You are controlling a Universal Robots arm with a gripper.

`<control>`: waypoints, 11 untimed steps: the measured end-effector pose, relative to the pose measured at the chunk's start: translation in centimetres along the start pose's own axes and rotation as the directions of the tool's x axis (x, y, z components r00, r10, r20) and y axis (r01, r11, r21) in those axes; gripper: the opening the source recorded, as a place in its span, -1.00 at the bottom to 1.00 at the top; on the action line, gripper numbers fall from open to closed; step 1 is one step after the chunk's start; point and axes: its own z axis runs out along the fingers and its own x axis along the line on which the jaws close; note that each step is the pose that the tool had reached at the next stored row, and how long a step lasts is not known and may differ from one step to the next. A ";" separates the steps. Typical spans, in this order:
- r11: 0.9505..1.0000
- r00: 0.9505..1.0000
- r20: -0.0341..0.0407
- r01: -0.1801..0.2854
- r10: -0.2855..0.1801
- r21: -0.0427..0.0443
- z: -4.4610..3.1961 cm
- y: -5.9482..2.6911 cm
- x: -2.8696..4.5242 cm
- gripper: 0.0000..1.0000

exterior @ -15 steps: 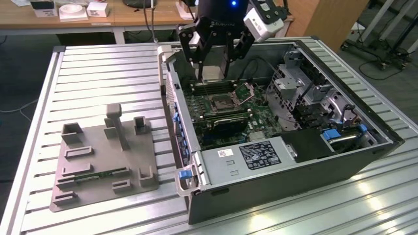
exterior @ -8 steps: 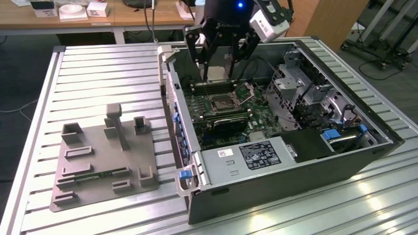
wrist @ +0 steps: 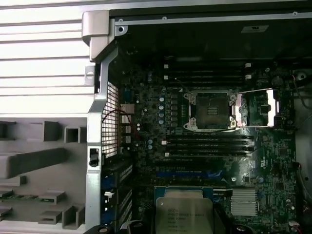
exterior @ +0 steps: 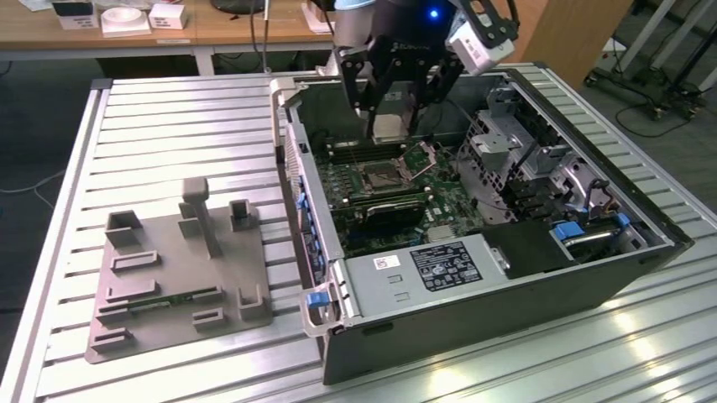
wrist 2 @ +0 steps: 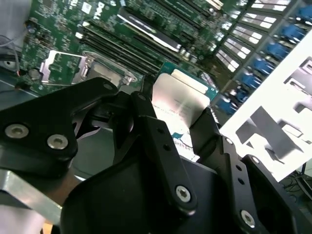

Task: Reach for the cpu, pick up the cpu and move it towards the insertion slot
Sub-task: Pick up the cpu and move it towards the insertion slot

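We have the cpu (exterior: 389, 126) pinched between the two black fingers (wrist 2: 161, 141) of the end effector (exterior: 392, 134), closed onto the chip's opposite edges and holding it clear of the board, above the open computer case (exterior: 627, 260) on the ribbed metal surface (exterior: 168, 126). In both wrist views the chip's pale silver top shows flat and level between the fingers, which is how we want it kept. The insertion slot (wrist: 209, 109) lies open on the green motherboard (wrist: 273, 161), its hinged metal plate (wrist: 261, 109) swung back beside it, between rows of memory slots (wrist: 207, 144). In the exterior view the chip hangs above and slightly behind the socket (exterior: 379, 176), apart from it. Our judgement is that this carry is best done slowly, keeping the chip parallel to the board, its edges square to the socket frame, and clear of the raised plate and the case wall, since a tilted or twisted approach risks damaging the socket's contacts.
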 end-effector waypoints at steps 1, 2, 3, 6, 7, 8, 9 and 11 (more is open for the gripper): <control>1.000 1.000 0.000 0.000 0.000 0.000 0.11 0.08 -0.25 0.08; 1.000 1.000 0.000 0.000 0.000 0.000 0.22 0.18 -0.56 0.08; 1.000 1.000 0.000 0.000 0.000 0.000 0.34 0.27 -0.90 0.08; 1.000 1.000 0.000 0.000 0.000 0.000 0.81 0.53 -1.94 0.08; 1.000 1.000 0.000 0.000 0.000 0.000 1.00 0.61 -2.38 0.08; 1.000 1.000 0.000 0.000 0.000 0.000 1.18 0.70 -2.79 0.08; 1.000 1.000 0.000 0.000 0.000 0.000 1.36 0.81 -3.16 0.08; 1.000 1.000 0.000 0.000 0.000 0.000 1.73 1.30 -3.70 0.08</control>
